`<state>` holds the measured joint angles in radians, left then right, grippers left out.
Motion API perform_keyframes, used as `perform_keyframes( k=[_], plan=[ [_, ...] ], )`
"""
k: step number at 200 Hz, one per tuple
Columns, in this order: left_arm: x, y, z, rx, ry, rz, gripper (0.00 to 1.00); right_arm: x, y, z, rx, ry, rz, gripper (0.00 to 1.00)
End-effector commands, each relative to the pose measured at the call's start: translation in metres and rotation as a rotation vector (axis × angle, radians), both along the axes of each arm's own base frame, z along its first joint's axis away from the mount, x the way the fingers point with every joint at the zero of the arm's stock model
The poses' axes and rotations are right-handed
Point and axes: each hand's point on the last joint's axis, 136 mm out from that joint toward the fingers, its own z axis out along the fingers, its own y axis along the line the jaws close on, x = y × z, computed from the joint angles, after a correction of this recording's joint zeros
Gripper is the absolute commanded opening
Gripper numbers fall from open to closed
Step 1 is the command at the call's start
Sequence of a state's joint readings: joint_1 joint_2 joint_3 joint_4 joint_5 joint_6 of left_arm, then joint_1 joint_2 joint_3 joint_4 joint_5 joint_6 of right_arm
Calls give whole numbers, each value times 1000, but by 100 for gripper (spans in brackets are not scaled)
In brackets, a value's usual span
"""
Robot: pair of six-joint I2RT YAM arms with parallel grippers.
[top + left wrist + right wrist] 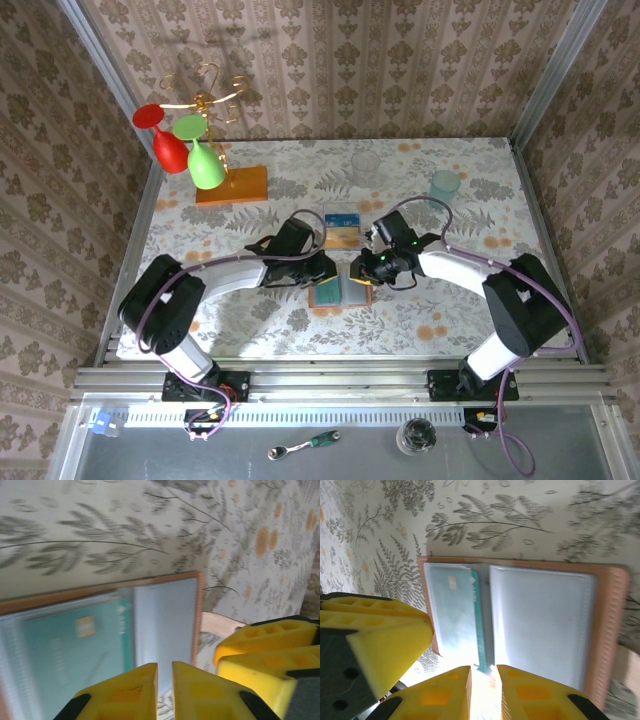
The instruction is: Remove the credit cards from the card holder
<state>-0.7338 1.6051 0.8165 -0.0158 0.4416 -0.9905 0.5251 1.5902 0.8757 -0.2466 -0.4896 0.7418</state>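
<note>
The card holder (340,293) lies open and flat at mid-bench, on the floral bench (450,325), between the two claws. A teal credit card (75,647) sits inside one clear pocket. The left claw (165,680) and the right claw (484,687) reach the holder from opposite sides. Each claw's jaws are narrow, with a slim gap. Neither grips anything. Loose cards (342,230), blue and tan, lie just beyond the holder.

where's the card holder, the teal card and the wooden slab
card holder (610,630), right wrist view, on its brown right rim
teal card (75,655), left wrist view, middle of its face
wooden slab (240,185), top view, on its flat top
</note>
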Motion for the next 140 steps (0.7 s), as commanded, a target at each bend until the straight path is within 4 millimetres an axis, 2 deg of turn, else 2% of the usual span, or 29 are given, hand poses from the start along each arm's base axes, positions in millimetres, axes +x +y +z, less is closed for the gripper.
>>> perform_keyframes(
  k=[1, 32, 78, 140],
  plan=[
    [0, 21, -8, 40, -10, 32, 13, 4, 21, 5, 55, 12, 31, 21],
    [-1, 35, -16, 40, 2, 58, 8, 8, 30, -6, 50, 34, 44, 21],
    [-4, 43, -24, 50, 14, 60, 5, 6, 33, -24, 41, 71, 51, 20],
    [-6, 45, -29, 51, 22, 57, 4, -1, 14, -53, -53, 93, 16, 19]
  ],
)
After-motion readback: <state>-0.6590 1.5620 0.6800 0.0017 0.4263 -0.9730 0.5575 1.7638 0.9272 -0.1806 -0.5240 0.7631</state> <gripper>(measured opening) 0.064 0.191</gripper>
